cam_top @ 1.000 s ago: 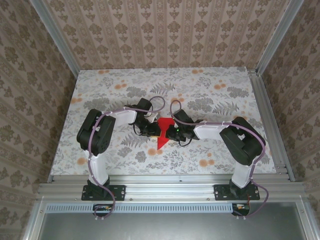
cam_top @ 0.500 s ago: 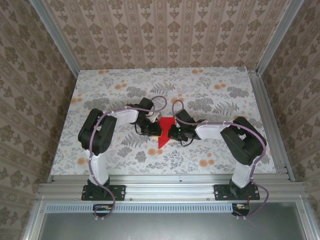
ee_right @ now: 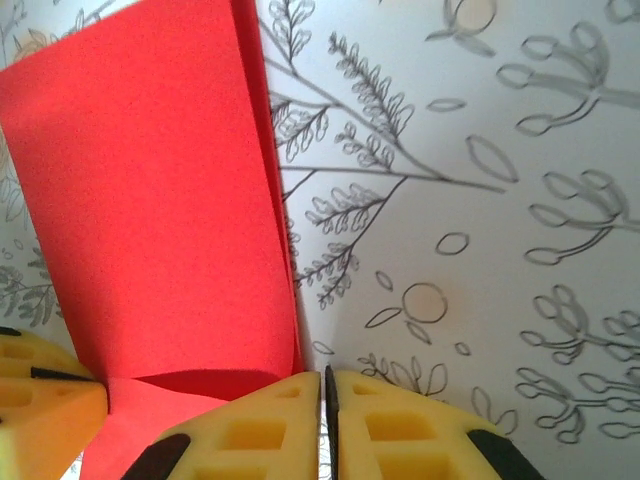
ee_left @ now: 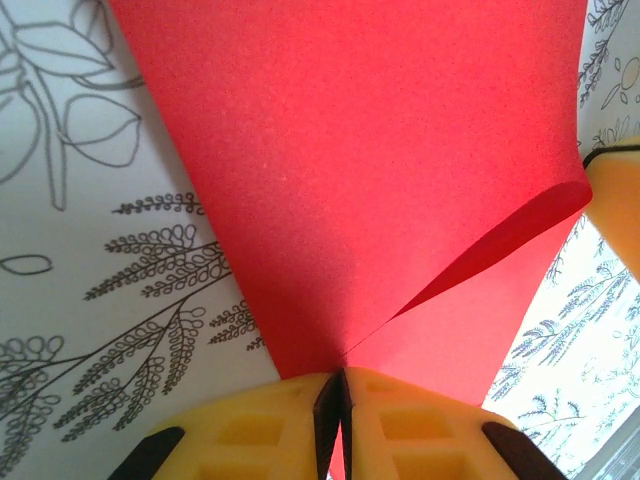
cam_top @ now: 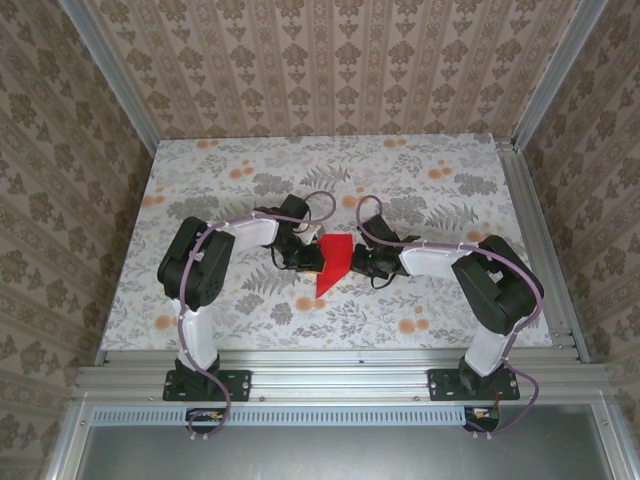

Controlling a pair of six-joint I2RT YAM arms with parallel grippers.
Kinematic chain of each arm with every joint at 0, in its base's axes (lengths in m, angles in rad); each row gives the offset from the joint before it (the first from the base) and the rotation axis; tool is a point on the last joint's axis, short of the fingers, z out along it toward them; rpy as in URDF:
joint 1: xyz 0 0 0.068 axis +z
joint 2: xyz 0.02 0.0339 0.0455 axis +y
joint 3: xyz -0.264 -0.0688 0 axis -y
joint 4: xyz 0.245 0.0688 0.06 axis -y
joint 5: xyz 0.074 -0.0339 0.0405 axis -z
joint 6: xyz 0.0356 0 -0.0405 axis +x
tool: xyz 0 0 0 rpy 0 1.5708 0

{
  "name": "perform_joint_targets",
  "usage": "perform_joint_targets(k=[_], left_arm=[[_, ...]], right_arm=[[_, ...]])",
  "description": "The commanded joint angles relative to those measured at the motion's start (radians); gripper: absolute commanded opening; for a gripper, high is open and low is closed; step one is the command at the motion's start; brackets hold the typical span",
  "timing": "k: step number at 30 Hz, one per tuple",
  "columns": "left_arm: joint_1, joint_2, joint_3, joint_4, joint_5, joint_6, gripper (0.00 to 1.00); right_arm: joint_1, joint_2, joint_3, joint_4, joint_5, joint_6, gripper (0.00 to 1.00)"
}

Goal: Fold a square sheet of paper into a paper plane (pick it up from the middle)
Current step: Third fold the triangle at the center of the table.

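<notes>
Since the frame a second back, the right gripper (cam_top: 358,262) has drawn a little rightward and away from the left gripper (cam_top: 308,260), which has held its place. The thin, matte, bright red sheet of paper (cam_top: 333,265), already partly folded to a pointed shape, has kept its shape and place; the right gripper just covers less of it now. My reading is that a flap already folded over is being pressed down along its crease, so the fold is mid-way, not yet pressed flat. The sheet sits between the two grippers, near the middle of the pale floral-printed tabletop (cam_top: 430,180). The left wrist view shows it curling up off the surface on one side. Left jaws are closed tight on the sheet's narrow end, with red paper running straight into the seam between the yellow fingers (ee_left: 260,425). Right jaws are together too, with the paper's folded edge ending just beside their tips; I cannot tell whether any paper is nipped there. Long axis runs near to far and is slightly tilted, with the point toward the arm bases and the broad end far and to the right.
</notes>
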Motion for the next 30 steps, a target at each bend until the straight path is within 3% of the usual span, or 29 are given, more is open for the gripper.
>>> perform_joint_targets(k=[1, 6, 16, 30], left_arm=[[-0.003, 0.103, -0.052, -0.060, -0.197, 0.029, 0.16], [-0.003, 0.105, -0.049, -0.059, -0.187, 0.032, 0.16], [-0.003, 0.108, -0.042, -0.060, -0.170, 0.033, 0.16], [-0.002, 0.122, -0.033, -0.060, -0.168, 0.033, 0.16]], right_arm=[[0.000, -0.071, -0.023, -0.026, 0.033, -0.031, 0.14], [0.067, -0.155, -0.038, 0.025, -0.017, -0.010, 0.14], [0.191, -0.043, -0.071, 0.232, -0.096, 0.156, 0.13], [0.213, 0.063, -0.090, 0.300, -0.153, 0.175, 0.12]])
